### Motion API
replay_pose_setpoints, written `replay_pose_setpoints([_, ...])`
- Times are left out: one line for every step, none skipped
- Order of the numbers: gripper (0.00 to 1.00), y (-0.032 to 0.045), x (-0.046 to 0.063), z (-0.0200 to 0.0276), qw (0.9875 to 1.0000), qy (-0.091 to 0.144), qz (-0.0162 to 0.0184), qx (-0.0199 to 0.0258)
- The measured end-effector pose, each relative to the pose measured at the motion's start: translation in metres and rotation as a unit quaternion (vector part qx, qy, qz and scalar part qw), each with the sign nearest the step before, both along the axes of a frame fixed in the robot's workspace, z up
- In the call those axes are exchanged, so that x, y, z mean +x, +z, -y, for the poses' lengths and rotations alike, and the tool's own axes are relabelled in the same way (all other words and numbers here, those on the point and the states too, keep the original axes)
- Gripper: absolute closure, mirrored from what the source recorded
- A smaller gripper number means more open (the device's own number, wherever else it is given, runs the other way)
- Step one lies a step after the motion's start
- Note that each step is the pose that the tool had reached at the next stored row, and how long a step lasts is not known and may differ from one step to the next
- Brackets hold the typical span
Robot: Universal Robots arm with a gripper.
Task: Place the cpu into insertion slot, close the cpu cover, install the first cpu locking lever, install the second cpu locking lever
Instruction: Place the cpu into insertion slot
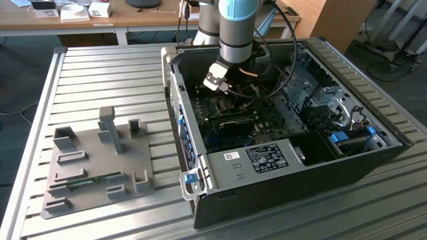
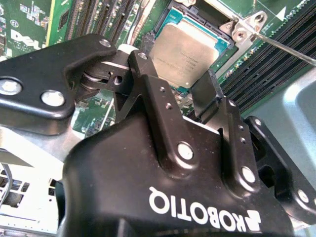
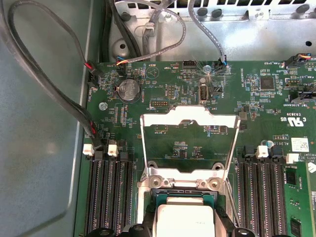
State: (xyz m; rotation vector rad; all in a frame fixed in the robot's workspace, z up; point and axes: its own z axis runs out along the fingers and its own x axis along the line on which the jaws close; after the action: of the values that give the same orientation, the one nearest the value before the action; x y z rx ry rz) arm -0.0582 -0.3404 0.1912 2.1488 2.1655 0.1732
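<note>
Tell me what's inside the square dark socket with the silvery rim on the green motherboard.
A flat square silvery-grey chip lies in the socket; the windowed metal cover frame stands flipped open. What lies beneath the chip is hidden.

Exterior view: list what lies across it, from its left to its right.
The grey holder tray → blue latch → tool → blue clip.
</note>
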Motion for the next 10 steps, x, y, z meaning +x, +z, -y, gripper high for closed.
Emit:
replay_pose_setpoints([0.46, -0.0001, 0.0000, 0.0000, 1.0000, 0.000, 0.0000, 0.0004])
replay_pose_setpoints([0.46, 0.0000, 0.0000, 0.0000, 1.0000, 0.000, 0.0000, 0.0004])
replay_pose_setpoints([0.46, -0.0001, 0.0000, 0.0000, 1.0000, 0.000, 0.0000, 0.0006])
replay_pose_setpoints([0.46, -0.0001, 0.0000, 0.0000, 1.0000, 0.000, 0.0000, 0.0010])
replay_pose_setpoints([0.46, -0.0001, 0.0000, 0.0000, 1.0000, 0.000, 0.0000, 0.0014])
replay_pose_setpoints([0.46, -0.0002, 0.0000, 0.0000, 1.0000, -0.001, 0.0000, 0.0016])
replay_pose_setpoints([0.46, -0.0002, 0.0000, 0.0000, 1.0000, -0.001, 0.0000, 0.0017])
replay_pose_setpoints([0.46, -0.0002, 0.0000, 0.0000, 1.0000, -0.001, 0.0000, 0.0018])
replay_pose_setpoints([0.46, -0.0002, 0.0000, 0.0000, 1.0000, -0.001, 0.0000, 0.0018])
replay_pose_setpoints([0.46, -0.0002, 0.0000, 0.0000, 1.0000, -0.001, 0.0000, 0.0018])
